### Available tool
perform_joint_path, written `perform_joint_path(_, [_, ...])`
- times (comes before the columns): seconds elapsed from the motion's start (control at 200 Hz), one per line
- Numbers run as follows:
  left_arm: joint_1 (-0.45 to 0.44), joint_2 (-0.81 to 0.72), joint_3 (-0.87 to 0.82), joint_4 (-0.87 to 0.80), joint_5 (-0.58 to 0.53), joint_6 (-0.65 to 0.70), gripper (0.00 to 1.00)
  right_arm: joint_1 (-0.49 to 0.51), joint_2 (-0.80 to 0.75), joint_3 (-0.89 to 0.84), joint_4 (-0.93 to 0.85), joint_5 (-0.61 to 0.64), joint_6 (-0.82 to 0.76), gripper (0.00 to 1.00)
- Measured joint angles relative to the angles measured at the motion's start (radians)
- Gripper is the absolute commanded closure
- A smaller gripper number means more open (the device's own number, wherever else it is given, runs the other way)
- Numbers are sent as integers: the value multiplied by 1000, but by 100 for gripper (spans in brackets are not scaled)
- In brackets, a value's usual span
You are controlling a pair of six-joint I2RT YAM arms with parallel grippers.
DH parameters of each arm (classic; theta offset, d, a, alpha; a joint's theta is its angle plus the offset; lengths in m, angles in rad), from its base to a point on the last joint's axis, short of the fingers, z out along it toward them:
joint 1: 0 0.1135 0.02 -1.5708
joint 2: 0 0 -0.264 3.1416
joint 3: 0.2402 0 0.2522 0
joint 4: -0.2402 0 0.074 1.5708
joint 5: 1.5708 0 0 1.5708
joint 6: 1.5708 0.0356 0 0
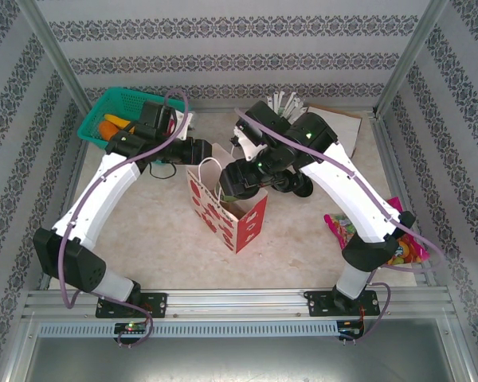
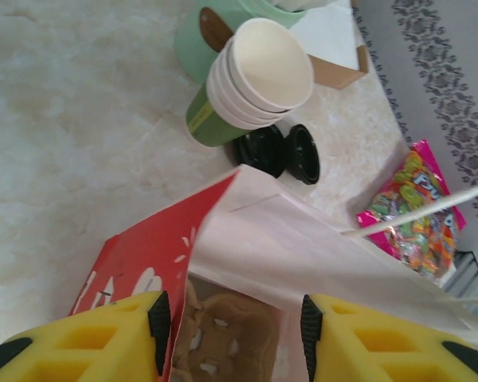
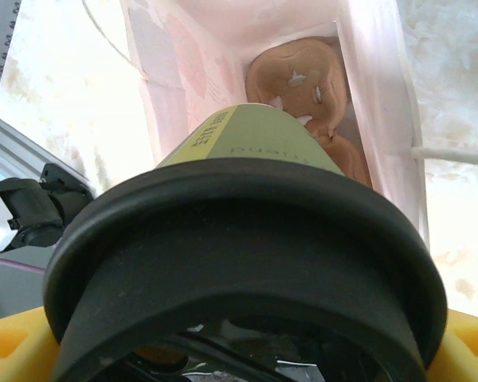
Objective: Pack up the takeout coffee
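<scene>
Yellow right fingers (image 3: 6, 344) grip the takeout coffee (image 3: 247, 231) (seemingly above the bag (image 3: 374, 119)), left fingers (image 2: 88, 342) parted.

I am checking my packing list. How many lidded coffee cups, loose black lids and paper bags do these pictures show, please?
Lidded coffee cup: 1
Loose black lids: 2
Paper bag: 1
Total: 4

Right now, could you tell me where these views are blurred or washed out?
Right wrist view: the black lid of the takeout coffee is too close and soft; the table at right is blown white. Left wrist view: yellow jaws and stacked paper cups sharp. Top external view: evenly lit.
</scene>
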Motion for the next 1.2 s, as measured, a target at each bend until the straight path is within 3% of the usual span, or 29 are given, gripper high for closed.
perform_joint_path(0.38, [-1, -78, -21, 1, 106, 130, 49, 0, 1, -71, 22, 0, 0, 34])
perform_joint_path(0.949, [-1, -328, -261, 23, 224, 281, 47, 0, 56, -90, -10, 67, -85, 34])
perform_joint_path(1.199, [-1, -340, -288, 71, 161, 276, 46, 26, 58, -100, -16, 93, -231, 34])
